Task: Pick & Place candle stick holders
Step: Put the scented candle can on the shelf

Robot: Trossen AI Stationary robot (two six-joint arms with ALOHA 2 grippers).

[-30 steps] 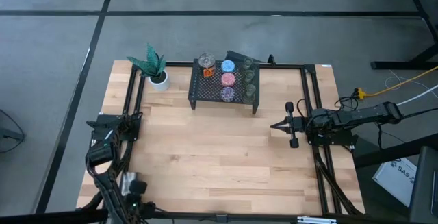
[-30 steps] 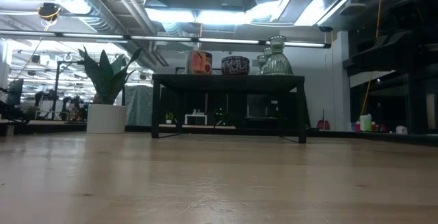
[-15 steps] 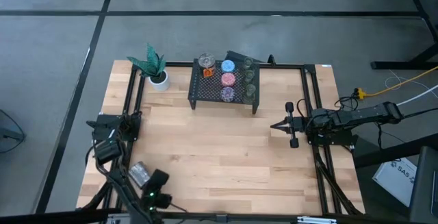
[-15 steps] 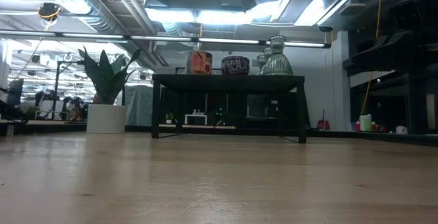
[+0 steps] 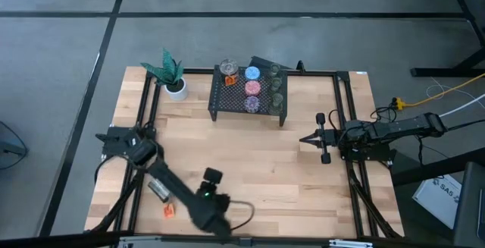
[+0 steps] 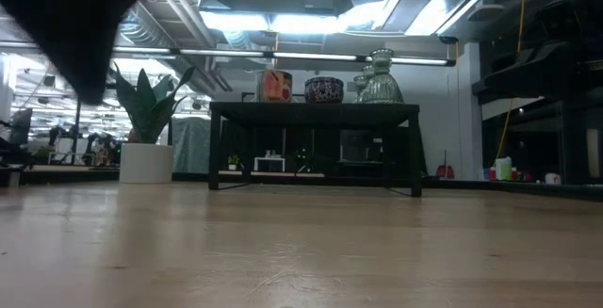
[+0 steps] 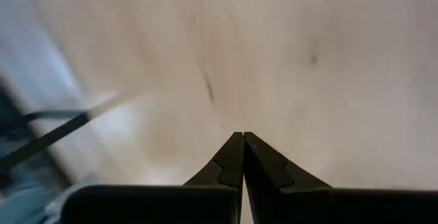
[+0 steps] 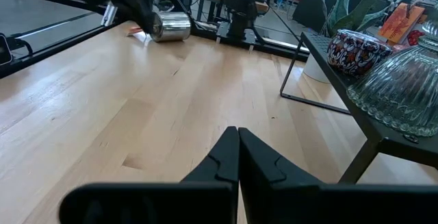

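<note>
Cups on the rack, both grippers squeezed shut and empty.

The candle stick holders (image 5: 252, 87), all but a silver one lying on the table, sat on top of the black mesh rack (image 5: 227, 96). The left gripper (image 5: 213, 177) hung over the table (image 5: 273, 172), well in front of the rack. The right gripper (image 5: 305, 138) waited near the rack's right end. A white pot (image 5: 176, 89) stood left of the rack.

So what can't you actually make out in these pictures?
- Left gripper: its tip is lost against the dark arm in the high view.
- Candle stick holders on the black mesh rack: the olive ones barely show from above; in the low view the front ones hide those behind.
- Left wrist view: the table is blurred.
</note>
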